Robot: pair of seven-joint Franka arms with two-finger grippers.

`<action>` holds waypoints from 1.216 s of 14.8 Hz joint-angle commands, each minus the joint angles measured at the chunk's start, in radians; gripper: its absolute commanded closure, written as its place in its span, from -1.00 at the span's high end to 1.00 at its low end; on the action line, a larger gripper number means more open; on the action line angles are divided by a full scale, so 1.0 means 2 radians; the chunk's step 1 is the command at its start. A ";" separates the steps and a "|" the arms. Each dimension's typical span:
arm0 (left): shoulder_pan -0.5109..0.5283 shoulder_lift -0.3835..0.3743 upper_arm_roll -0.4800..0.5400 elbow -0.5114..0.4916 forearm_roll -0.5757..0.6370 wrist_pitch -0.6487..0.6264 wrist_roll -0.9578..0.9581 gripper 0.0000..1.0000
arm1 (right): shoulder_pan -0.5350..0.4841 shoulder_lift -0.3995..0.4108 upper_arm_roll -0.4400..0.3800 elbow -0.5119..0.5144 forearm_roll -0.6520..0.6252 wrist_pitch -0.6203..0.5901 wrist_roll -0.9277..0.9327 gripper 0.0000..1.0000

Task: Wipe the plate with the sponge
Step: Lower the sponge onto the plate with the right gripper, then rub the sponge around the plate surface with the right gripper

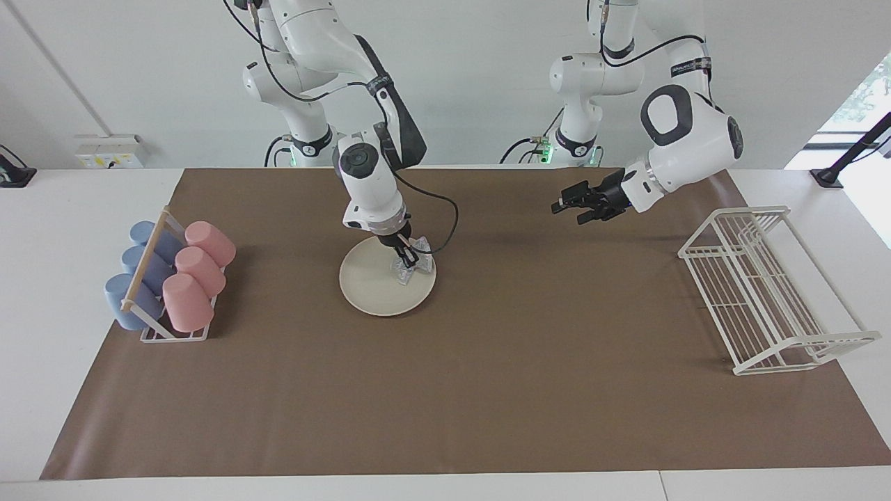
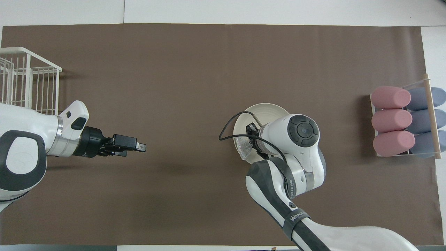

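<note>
On the brown mat, around the middle of the table, the plate (image 1: 387, 284) lies flat, and the right gripper (image 1: 406, 259) is down on it with its fingers pinched tight on the sponge (image 1: 415, 266). That silvery, crinkly pad sits pressed on the plate's edge nearest the robots, toward the left arm's end, and part of it seems to spill over the rim. From overhead the right arm's wrist covers much of the plate (image 2: 259, 113), with only a sliver of the sponge (image 2: 244, 148) peeking out beside it.

Over bare mat, between the plate and the white wire rack (image 1: 762, 289), the left gripper (image 1: 569, 207) hangs in the air with its fingers spread wide and nothing in them; that arm waits.

So the wiping looks to be under way, and most of the cream surface farther from the robots appears not yet covered. To do it well, the pad wants steady, light downward pressure, enough to keep it flat on the plate without pushing the plate across the mat, since nothing is bracing it. Strokes that sweep from the rim in toward the middle and on across should keep the sponge from catching on the lip. The black cable looping off the wrist hangs close by, so watch it doesn't drag. Pink and blue cups (image 1: 198, 275) in their holder (image 1: 174, 335) stand well apart at the right arm's end.
</note>
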 commanded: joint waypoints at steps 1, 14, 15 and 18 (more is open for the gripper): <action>0.002 -0.003 -0.001 0.010 0.022 -0.001 -0.016 1.00 | -0.025 0.002 0.002 -0.012 -0.006 0.006 -0.044 -1.00; 0.000 -0.002 -0.001 0.020 0.023 0.014 -0.028 1.00 | -0.031 0.007 0.002 -0.017 0.000 0.010 -0.073 -1.00; 0.002 -0.003 -0.001 0.020 0.023 0.016 -0.029 1.00 | -0.020 0.010 0.002 -0.017 0.001 0.017 -0.050 -1.00; 0.002 -0.002 -0.001 0.019 0.023 0.017 -0.029 1.00 | -0.002 0.018 0.003 -0.016 0.001 0.042 0.001 -1.00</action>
